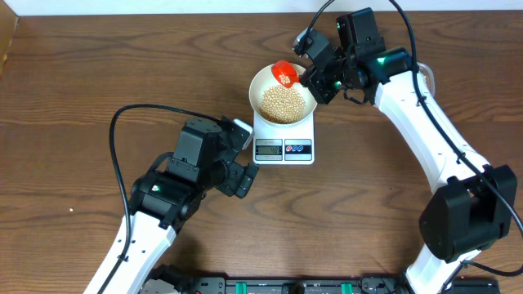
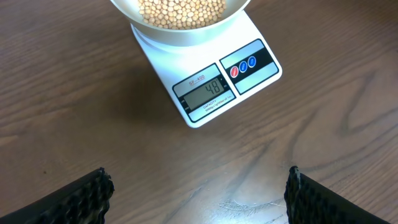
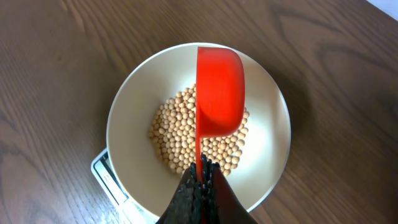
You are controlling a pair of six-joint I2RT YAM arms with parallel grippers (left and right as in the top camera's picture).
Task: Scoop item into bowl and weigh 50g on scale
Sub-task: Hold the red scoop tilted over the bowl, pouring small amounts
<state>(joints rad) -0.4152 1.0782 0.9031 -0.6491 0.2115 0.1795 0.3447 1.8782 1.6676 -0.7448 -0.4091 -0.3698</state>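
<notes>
Right pincer (image 3: 201,180) clamps red plastic scoop (image 3: 219,93) (tilted) ahead, over pale round beans (image 3: 174,134) in round white bowl (image 3: 127,115); left pincer (image 2: 199,193) gapes, white rectangular scale (image 2: 205,93) ahead.

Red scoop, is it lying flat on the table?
No, the right gripper holds the red scoop by its handle over the beans in the bowl.

Table (image 1: 73,90): dark brown wood-grain top. Resting directly on it is a white digital kitchen scale (image 1: 283,140), far-centre, lying flat, display edge turned toward my side. From my left wrist camera the display reads 48. Faint pale scuffs (image 2: 249,204) mark the wood nearer me.
</notes>
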